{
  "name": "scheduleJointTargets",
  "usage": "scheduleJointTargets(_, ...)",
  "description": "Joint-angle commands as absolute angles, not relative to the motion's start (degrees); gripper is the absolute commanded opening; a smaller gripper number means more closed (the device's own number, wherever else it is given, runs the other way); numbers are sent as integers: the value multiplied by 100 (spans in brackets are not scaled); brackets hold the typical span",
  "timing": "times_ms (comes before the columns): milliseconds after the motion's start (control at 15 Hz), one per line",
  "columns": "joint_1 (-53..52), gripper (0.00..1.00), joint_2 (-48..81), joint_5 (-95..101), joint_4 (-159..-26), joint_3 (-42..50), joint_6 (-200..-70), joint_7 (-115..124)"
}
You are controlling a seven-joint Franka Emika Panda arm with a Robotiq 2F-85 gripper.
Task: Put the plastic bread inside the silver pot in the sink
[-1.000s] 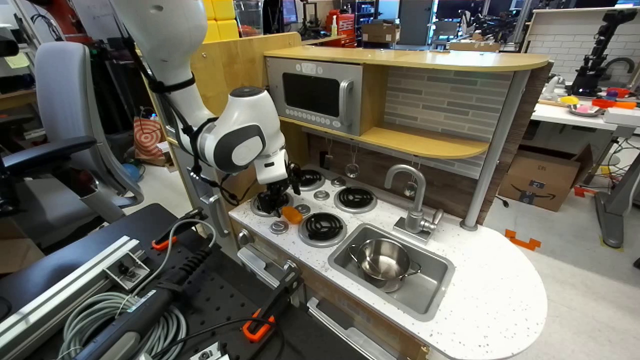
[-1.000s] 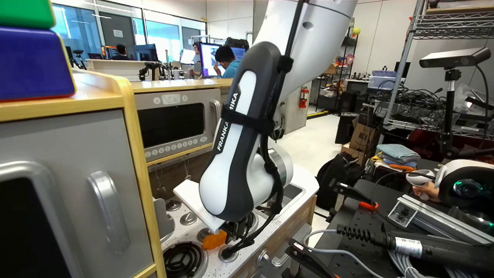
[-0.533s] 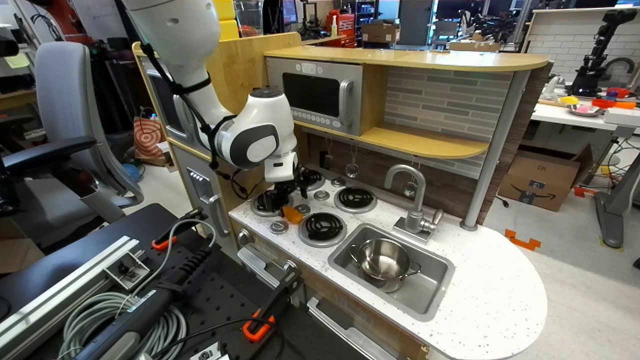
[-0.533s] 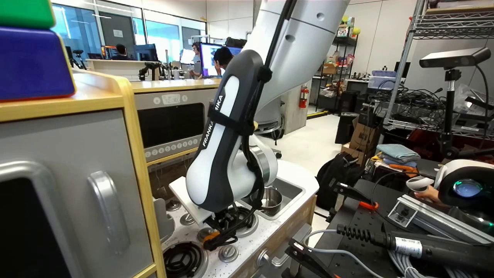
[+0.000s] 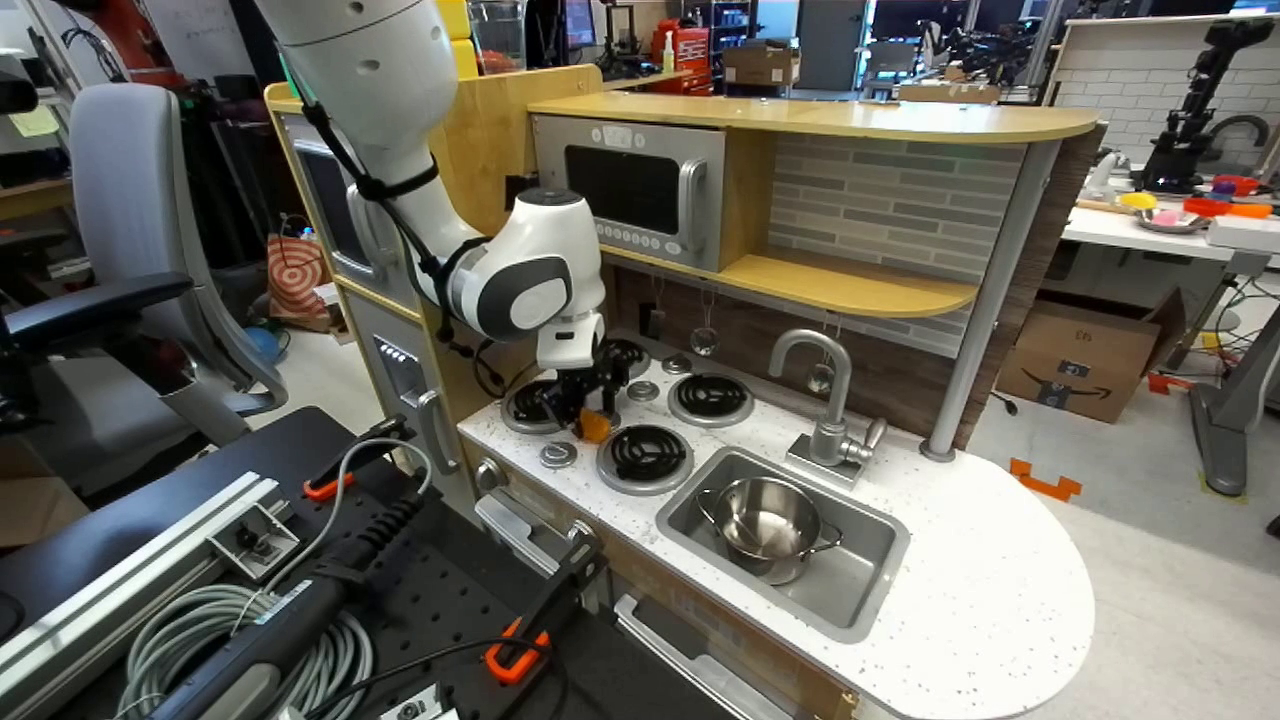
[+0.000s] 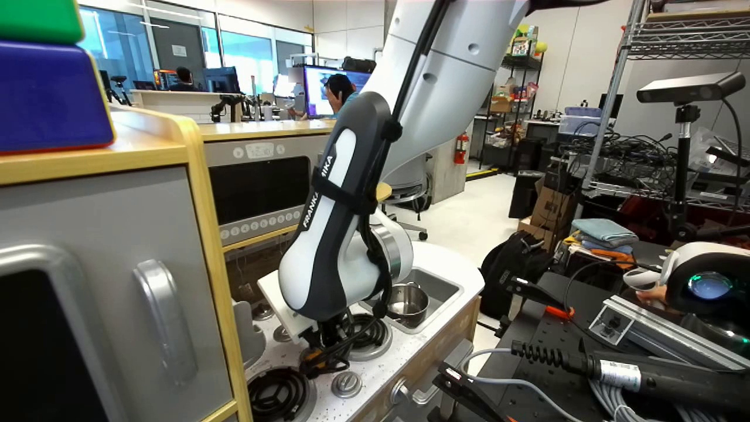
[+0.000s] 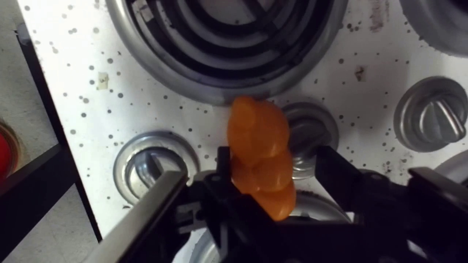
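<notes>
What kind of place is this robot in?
Probably a robot lab with a play kitchen in it. You can see a robot arm, a sink beside a stove burner, and a coil of cable.

We see a white Franka Emika Panda arm (image 6: pixel 430 111), pitted with grey recesses (image 6: pixel 473 48). Its charcoal cover (image 6: pixel 372 118) bears a white stripe (image 6: pixel 338 157) and lettering (image 6: pixel 310 210), FRANKA then MIKA, parted by a black strap (image 6: pixel 344 194). A black cable (image 6: pixel 420 51) runs alongside; one joint (image 5: pixel 555 235) has a dark cap (image 5: pixel 548 197). The jaws look black and angular.
</notes>
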State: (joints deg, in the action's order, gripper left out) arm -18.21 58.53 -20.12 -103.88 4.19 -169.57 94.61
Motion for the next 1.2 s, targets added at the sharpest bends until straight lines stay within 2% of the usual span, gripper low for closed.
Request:
scheduleJointTargets(0, -1713, 32, 5974, -2003, -10186, 384, -16773, 9553)
scheduleJointTargets(267, -1486, 3, 5839, -1997, -10279, 248, -16728, 9391)
scheduleJointTargets(400, -1255, 7, 5678, -2000, -10446, 83, -16747, 9208)
scheduleJointTargets(667, -600, 7, 5151, -2053, -11063, -39, -16902, 8645)
scheduleJointTargets(1133, 291, 7, 4727, -2185, -11237, 389, -17018, 8170)
